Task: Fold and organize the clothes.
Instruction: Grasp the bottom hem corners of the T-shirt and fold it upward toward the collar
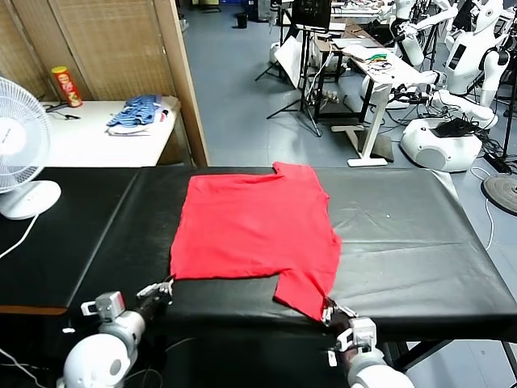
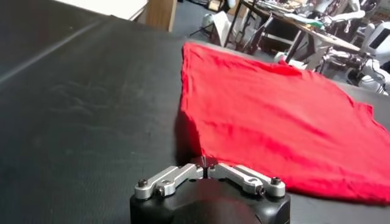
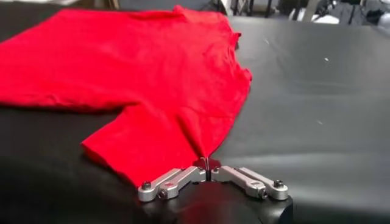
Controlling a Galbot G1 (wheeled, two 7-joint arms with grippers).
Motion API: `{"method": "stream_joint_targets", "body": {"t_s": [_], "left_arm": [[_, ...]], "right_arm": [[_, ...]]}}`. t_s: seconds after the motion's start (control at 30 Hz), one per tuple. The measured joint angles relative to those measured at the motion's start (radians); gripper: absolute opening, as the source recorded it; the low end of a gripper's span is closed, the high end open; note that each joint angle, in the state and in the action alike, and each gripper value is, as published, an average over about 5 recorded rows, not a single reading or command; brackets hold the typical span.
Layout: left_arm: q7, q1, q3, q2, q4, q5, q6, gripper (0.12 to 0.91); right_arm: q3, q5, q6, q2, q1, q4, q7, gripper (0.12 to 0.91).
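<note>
1. White round desk fan (image 1: 18, 133) stands far left on the surface, its cable trailing toward the front.
2. Black matte padded surface (image 1: 404, 234) spans the head view; behind its left end sits a white side table (image 1: 89, 137) with a red-and-yellow snack tube (image 1: 66, 86) upright and a blue-and-white heap of cloth (image 1: 139, 113).
3. Left gripper (image 1: 164, 288) sits at the front edge, at the shirt's near-left corner. In its wrist view the fingers (image 2: 173, 177) are pressed together at the tips, pinching a bit of the corner of the red fabric.
4. Bright red short-sleeved cotton T-shirt (image 1: 252, 226) lies flat in the middle of the surface, plain face up, unfolded, its body roughly rectangular. One sleeve pokes out at the far side, the other sleeve reaches toward the front edge on the right.
5. Right gripper (image 1: 338, 310) sits at the front edge, at the tip of the near sleeve. Wrist view: fingers (image 3: 244, 177) drawn tight together, nipping the sleeve's upper edge near the cuff; cloth rises slightly into the pinch.
6. Background right: white robots and desks, well apart from the surface.
</note>
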Motion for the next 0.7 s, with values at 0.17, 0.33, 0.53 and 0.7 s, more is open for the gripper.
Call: {"method": "stream_joint_targets", "body": {"t_s": [0.17, 0.33, 0.53, 0.7], "left_arm": [[-0.003, 0.068, -0.008, 0.003, -0.091, -0.007, -0.02, 0.126], [-0.005, 0.045, 0.004, -0.016, -0.113, -0.012, -0.08, 0.126], [-0.003, -0.048, 0.018, -0.037, -0.066, 0.002, -0.115, 0.126], [-0.013, -0.133, 0.025, -0.044, 0.007, 0.028, -0.132, 0.126]], "right_arm": [[0.041, 0.017, 0.07, -0.02, -0.003, 0.019, -0.03, 0.122], [0.062, 0.064, 0.179, -0.048, 0.089, -0.059, -0.07, 0.122], [0.042, 0.095, 0.287, -0.085, 0.263, -0.223, -0.105, 0.122], [0.01, 0.097, 0.33, -0.097, 0.398, -0.364, -0.112, 0.122]]}}
